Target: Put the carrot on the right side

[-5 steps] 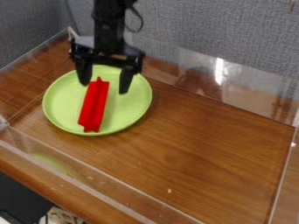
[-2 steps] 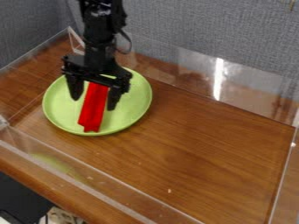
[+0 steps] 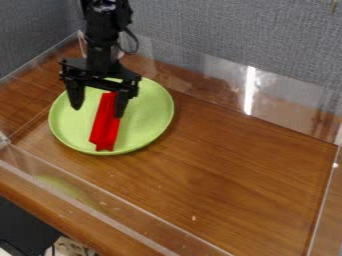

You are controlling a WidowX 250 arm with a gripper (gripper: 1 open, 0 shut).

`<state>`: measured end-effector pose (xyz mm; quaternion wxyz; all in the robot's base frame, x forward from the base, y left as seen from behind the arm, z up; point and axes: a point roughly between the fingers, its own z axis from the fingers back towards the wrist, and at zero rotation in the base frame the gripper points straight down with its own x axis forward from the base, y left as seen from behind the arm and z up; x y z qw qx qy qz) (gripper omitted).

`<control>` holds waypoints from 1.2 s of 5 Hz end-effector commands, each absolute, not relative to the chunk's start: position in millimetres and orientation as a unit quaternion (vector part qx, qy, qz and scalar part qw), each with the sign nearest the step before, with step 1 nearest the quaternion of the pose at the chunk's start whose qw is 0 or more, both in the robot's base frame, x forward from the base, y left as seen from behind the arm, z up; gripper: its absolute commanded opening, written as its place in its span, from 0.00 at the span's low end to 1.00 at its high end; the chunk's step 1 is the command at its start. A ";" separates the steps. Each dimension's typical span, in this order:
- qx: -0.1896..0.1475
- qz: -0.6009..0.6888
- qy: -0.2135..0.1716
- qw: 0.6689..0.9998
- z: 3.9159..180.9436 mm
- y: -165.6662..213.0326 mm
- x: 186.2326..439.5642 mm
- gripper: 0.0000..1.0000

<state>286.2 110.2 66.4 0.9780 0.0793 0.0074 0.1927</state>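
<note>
The carrot (image 3: 106, 122) is a bright red ridged stick lying lengthwise on the round lime-green plate (image 3: 150, 117) at the left of the wooden table. My black gripper (image 3: 99, 104) hangs open directly over the carrot's far end, one finger (image 3: 76, 103) to its left and the other to its right. The fingertips reach down near plate level beside the stick, and nothing is held. The gripper body hides the carrot's top end.
Clear acrylic walls (image 3: 254, 85) fence the wooden table (image 3: 227, 170) on all sides. The right half of the tabletop shows bare wood. A grey fabric panel stands behind the enclosure.
My gripper has moved left and toward the front, coming down over the carrot's upper end. Its jaws stayed wide apart. The carrot and plate have not moved.
</note>
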 end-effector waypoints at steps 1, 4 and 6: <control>0.079 0.202 -0.016 0.976 82.5 92.1 299.7 1.00; 0.078 0.210 -0.015 0.974 68.0 100.7 307.2 1.00; 0.079 0.174 -0.018 0.981 84.4 113.8 296.0 1.00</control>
